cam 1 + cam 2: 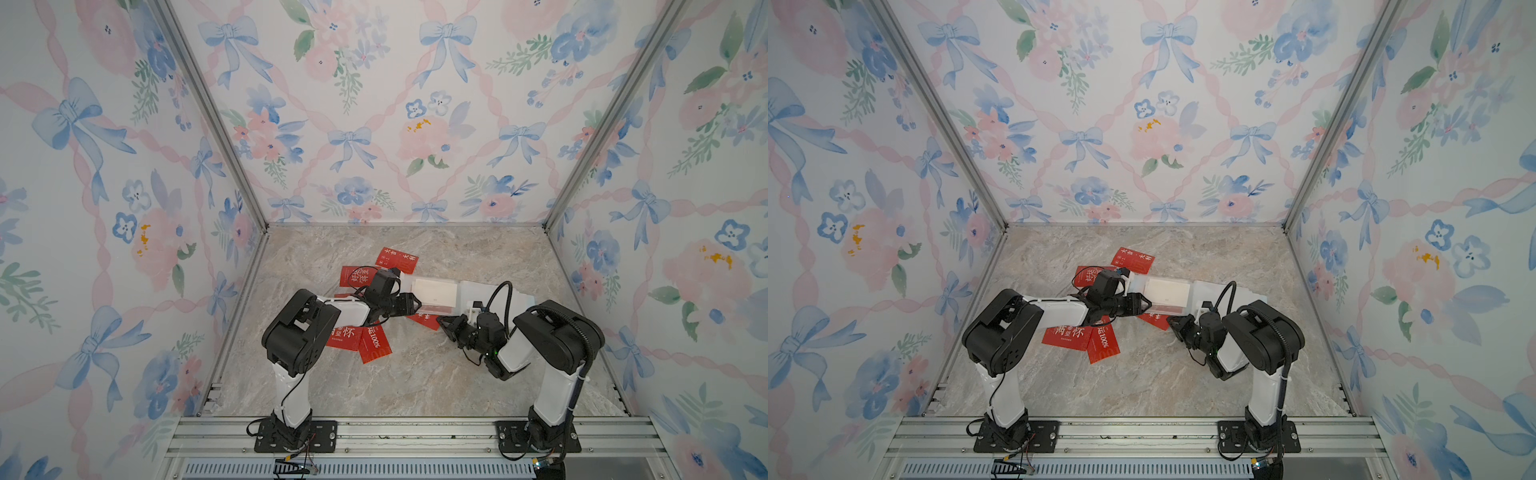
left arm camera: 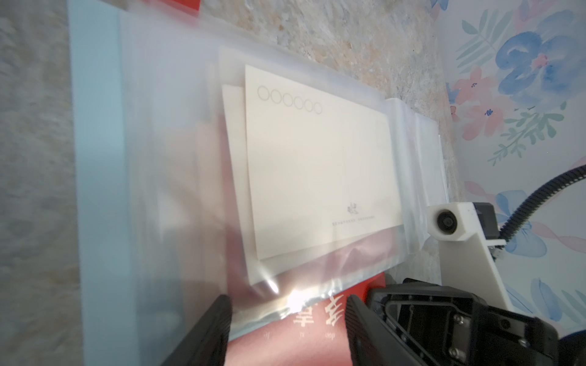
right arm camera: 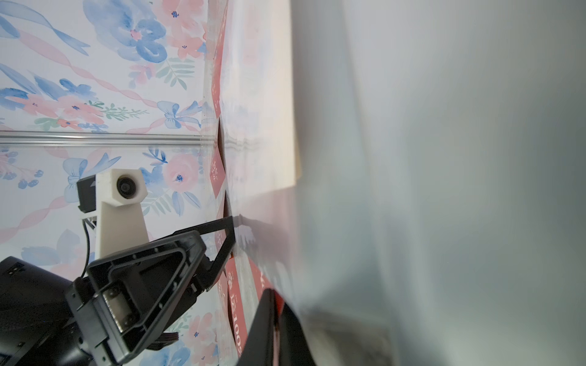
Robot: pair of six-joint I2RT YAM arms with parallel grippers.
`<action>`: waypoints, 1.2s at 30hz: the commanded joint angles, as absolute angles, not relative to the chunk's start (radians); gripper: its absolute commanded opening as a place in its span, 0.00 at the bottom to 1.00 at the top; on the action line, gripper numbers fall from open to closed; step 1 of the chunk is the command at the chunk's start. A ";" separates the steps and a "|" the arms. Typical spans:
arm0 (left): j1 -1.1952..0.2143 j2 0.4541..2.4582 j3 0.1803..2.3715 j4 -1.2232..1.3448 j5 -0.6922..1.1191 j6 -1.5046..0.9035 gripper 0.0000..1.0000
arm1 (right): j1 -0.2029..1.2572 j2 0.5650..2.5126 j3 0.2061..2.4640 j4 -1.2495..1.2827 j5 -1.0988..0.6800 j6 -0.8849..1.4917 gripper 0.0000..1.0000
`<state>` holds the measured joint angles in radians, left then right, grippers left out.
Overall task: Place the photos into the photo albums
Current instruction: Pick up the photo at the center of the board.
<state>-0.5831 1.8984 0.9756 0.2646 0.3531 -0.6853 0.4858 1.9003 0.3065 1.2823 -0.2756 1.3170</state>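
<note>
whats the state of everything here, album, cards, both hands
photo album: open, flat on the table, clear sleeves up
card in the sleeve: tucked in, plain back up
loose red cards: outside the album, printed side up
red card by the album: edge pinched by the right hand
left hand: open, at the album's sleeve edge
right hand: shut on red card by the album

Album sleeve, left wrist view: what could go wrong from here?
The left claw stands open astride the edge of the clear sleeve with a red card beneath; closing may pinch both together.
Two pale cards overlap askew at the sleeve and may jam.
The right claw, shut at the edge of the album, may drag it.
</note>
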 commanded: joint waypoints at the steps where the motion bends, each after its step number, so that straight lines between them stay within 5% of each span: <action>1: -0.586 1.865 0.963 0.226 0.356 -0.693 0.61 | 0.493 1.964 0.249 1.083 -0.261 1.309 0.03; 6: -0.579 1.825 0.948 0.225 0.367 -0.698 0.61 | 0.494 1.899 0.244 1.010 -0.270 1.292 0.03; 21: -0.520 1.656 0.859 0.225 0.367 -0.712 0.61 | 0.515 1.476 0.571 -0.098 -0.336 0.824 0.04; 36: -0.474 1.532 0.797 0.228 0.367 -0.705 0.63 | 0.527 1.384 0.767 -0.358 -0.362 0.644 0.03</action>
<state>-0.4870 1.5536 0.8188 0.2379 0.3573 -0.7086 0.5201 1.4189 0.7147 -0.2600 -0.3569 0.7074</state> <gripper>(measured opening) 0.624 0.047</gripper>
